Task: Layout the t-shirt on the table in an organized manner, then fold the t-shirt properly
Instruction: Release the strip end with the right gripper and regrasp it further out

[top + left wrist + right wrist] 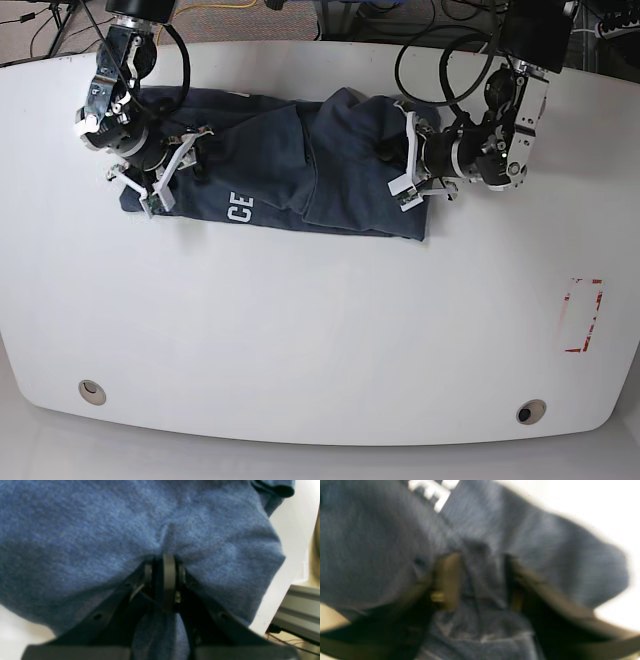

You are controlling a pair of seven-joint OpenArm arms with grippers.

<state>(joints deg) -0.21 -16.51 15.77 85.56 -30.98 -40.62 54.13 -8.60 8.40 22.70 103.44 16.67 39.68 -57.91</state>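
Note:
The dark blue t-shirt (280, 165) lies crumpled along the far part of the white table (320, 330), white lettering (240, 211) showing near its front edge. My left gripper (400, 158) is at the shirt's right end. In the left wrist view the left gripper (166, 558) is shut, with the t-shirt (125, 530) bunched between its fingers. My right gripper (165, 172) is at the shirt's left end. The blurred right wrist view shows the right gripper (480, 560) open, its fingers apart with the t-shirt's (545, 555) cloth lying between them.
A red-outlined rectangle (582, 315) is marked near the table's right edge. Two round grommet holes (92, 391) (530, 411) sit near the front edge. Cables run behind the far edge. An aluminium rail (300, 610) lies just beyond the table edge.

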